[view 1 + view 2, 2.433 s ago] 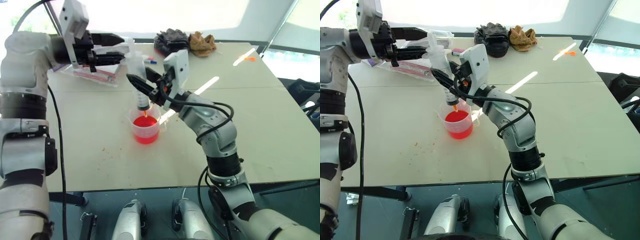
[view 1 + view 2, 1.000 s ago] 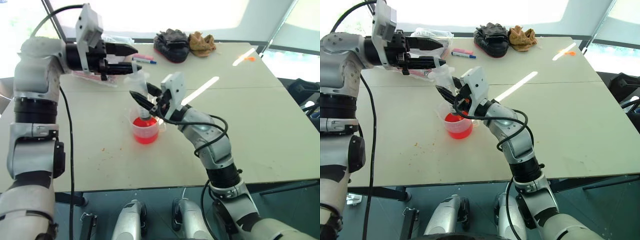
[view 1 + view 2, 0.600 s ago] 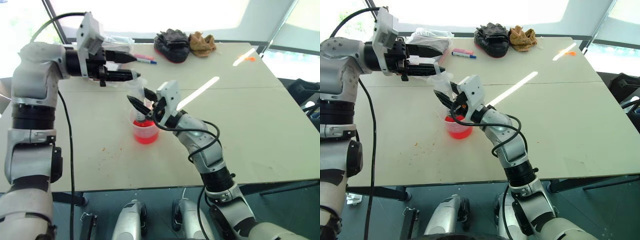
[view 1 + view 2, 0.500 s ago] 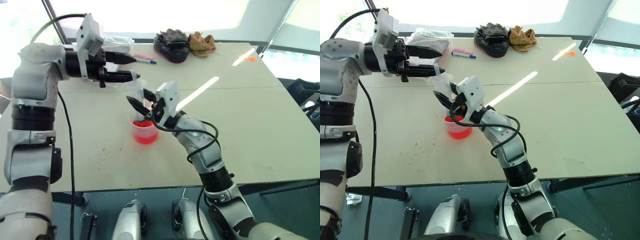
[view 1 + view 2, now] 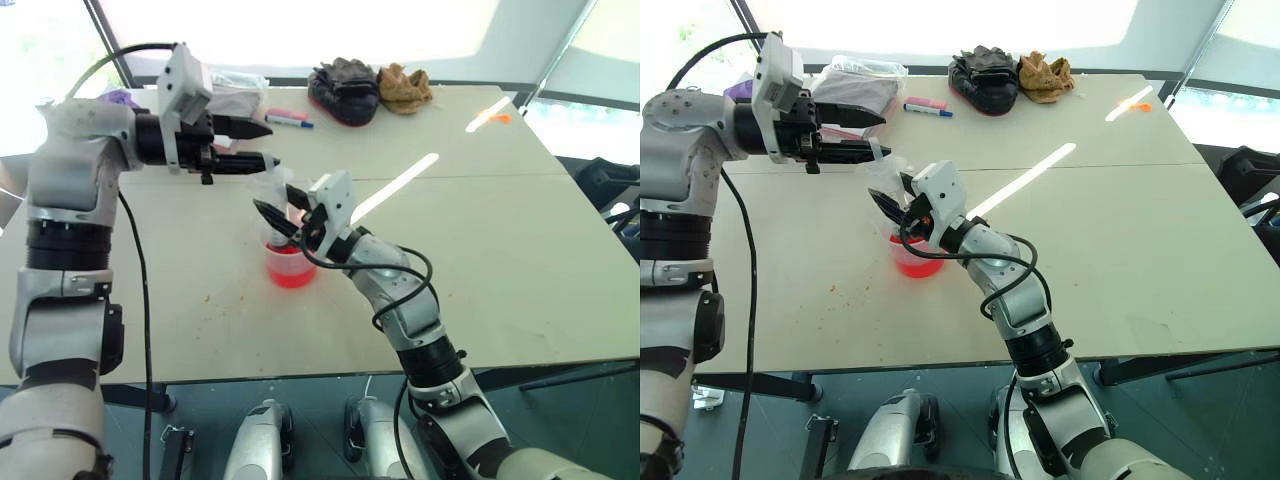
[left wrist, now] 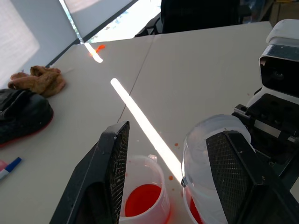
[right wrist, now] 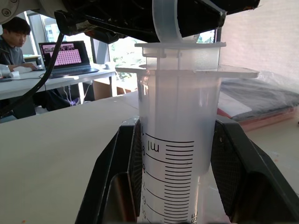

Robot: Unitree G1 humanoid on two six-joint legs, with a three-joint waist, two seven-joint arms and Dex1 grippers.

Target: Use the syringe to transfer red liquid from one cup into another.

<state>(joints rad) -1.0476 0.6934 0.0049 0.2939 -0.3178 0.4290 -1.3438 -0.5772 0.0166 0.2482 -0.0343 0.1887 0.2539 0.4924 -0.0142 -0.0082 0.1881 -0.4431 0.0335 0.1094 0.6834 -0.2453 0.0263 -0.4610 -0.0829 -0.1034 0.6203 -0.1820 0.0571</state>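
Left eye view: my right gripper [image 5: 279,205] clamps the syringe [image 5: 276,200] upright over the red-liquid cup [image 5: 291,262].
Left gripper [image 5: 262,143], unclenched, has one finger through the plunger's ring; behind it lie a marker [image 5: 288,121] and gloves [image 5: 345,85].

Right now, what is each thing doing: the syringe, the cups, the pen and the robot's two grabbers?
Syringe: upright, tip down in a cup.
Cups: two, both holding red liquid.
Right gripper: jaws shut on syringe barrel.
Left gripper: jaws open, one finger through the plunger's ring.
Pen: lying capped on the table.
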